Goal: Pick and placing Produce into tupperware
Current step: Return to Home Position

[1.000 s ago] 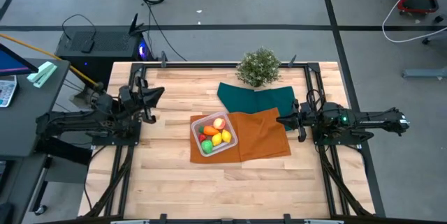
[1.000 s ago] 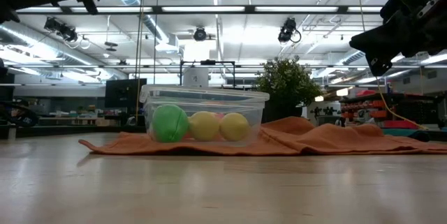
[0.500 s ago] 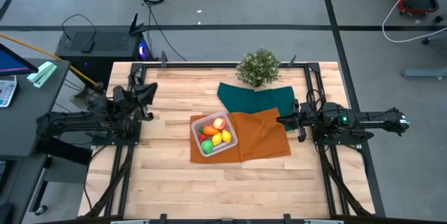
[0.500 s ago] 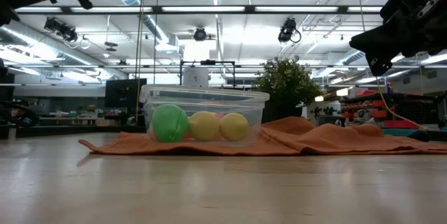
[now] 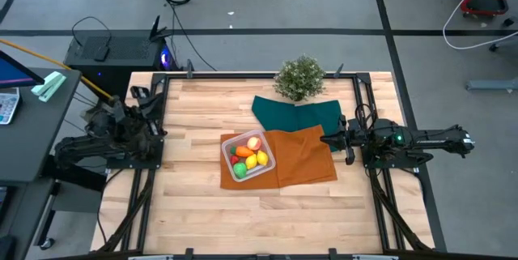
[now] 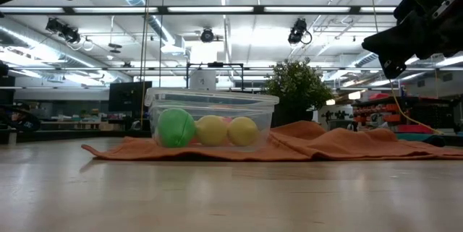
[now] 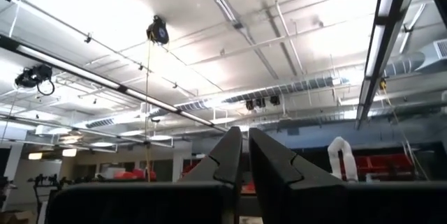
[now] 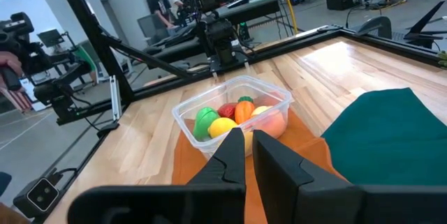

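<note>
The produce [image 5: 248, 155] seems all inside the tupperware [image 6: 210, 103] on the orange cloth [image 5: 306, 159]; none lies loose on the tabletop [image 5: 194, 110]. Left gripper [image 7: 244, 140] at the tabletop's left edge and right gripper [image 8: 246, 140] beside the cloth have fingers closed, empty. Only homing remains.

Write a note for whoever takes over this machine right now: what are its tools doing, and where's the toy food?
Left tool: shut, empty, at the table's left edge, pointing at the ceiling.
Right tool: shut, empty, above the orange cloth's right edge.
Produce: all in the tupperware on that cloth.
Done: no produce seen loose.
Left: probably just parking the arms.
</note>
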